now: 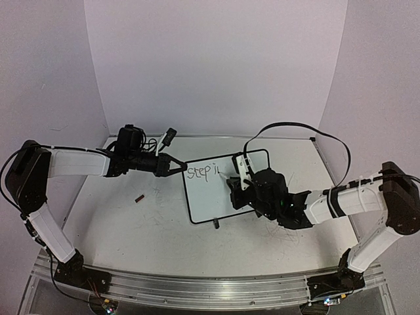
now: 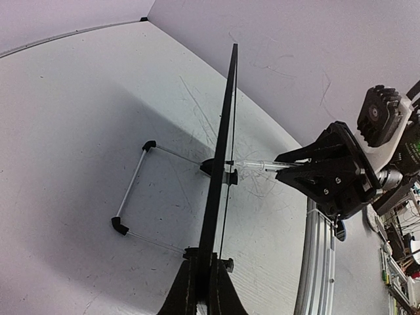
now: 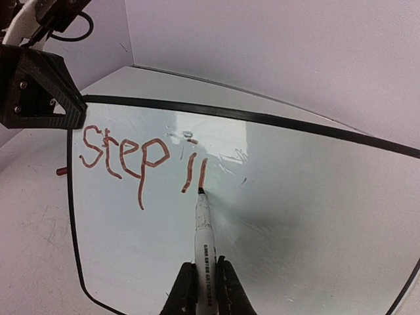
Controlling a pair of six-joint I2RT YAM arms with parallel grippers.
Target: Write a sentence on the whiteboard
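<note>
The whiteboard (image 1: 213, 203) stands tilted at mid-table. It bears "step" (image 1: 199, 172), a dotted "i" and one more short stroke. The strokes look reddish in the right wrist view (image 3: 142, 184) and dark from above. My right gripper (image 1: 236, 191) is shut on a white marker (image 3: 205, 243). The marker's tip touches the whiteboard (image 3: 295, 216) at the foot of the last stroke. My left gripper (image 1: 176, 165) is shut on the whiteboard's top left edge. The left wrist view shows the whiteboard edge-on (image 2: 223, 151) between its fingers (image 2: 187, 292). That view also shows the marker (image 2: 252, 167) and my right gripper (image 2: 328, 172).
A small red piece (image 1: 140, 197) lies on the table left of the board and also shows in the right wrist view (image 3: 61, 171). The board's wire stand (image 2: 131, 197) rests behind it. A black cable (image 1: 295, 128) arcs over the right arm. Purple walls enclose the table.
</note>
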